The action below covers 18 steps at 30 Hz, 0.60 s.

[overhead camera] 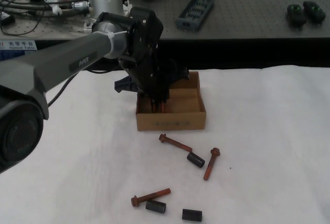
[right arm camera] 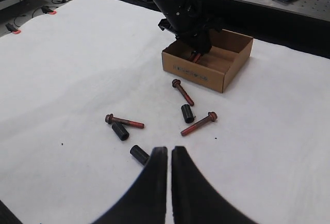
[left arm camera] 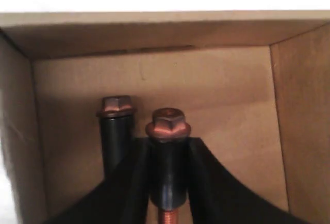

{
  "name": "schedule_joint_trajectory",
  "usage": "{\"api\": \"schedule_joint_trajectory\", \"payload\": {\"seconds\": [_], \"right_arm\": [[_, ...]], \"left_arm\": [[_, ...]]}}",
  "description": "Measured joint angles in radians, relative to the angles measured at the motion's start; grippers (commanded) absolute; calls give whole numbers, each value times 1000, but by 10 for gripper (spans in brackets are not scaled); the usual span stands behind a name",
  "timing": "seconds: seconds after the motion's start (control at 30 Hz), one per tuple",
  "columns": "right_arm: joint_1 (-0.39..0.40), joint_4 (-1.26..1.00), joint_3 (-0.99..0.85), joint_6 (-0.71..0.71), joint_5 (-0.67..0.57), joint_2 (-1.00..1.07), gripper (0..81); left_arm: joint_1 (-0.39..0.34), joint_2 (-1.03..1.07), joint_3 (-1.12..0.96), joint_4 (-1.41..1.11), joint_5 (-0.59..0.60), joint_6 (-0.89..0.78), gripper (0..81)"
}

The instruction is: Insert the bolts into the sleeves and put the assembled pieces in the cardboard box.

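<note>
My left gripper (left arm camera: pixel 168 152) is down inside the cardboard box (overhead camera: pixel 172 121), shut on an assembled piece (left arm camera: pixel 167 175): a copper bolt in a black sleeve. A second assembled piece (left arm camera: pixel 116 131) lies on the box floor right beside it. On the white cloth in front of the box lie three loose bolts (overhead camera: pixel 175 143) (overhead camera: pixel 210 164) (overhead camera: pixel 150 197) and three black sleeves (overhead camera: pixel 195 159) (overhead camera: pixel 155 206) (overhead camera: pixel 192 215). My right gripper (right arm camera: pixel 169 152) is shut with nothing in it, above the cloth near the closest sleeve (right arm camera: pixel 139 154).
The box has no inner divider, and the left arm (overhead camera: pixel 62 69) covers its left half in the high view. Behind the cloth, a dark perforated bench holds a grey tray (overhead camera: pixel 195 10), cables and two black-green parts (overhead camera: pixel 306 12). Open cloth lies to the right.
</note>
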Motion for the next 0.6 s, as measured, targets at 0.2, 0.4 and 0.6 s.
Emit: {"api": "schedule_joint_trajectory", "payload": {"seconds": [0.2, 0.4, 0.6], "right_arm": [[0, 0, 0, 16, 0, 0, 32], [0, 0, 0, 19, 0, 0, 32], [0, 0, 0, 20, 0, 0, 32]], "left_arm": [[0, 0, 0, 0, 0, 0, 229], [0, 0, 0, 2, 0, 0, 231], [0, 0, -2, 19, 2, 0, 231]]}}
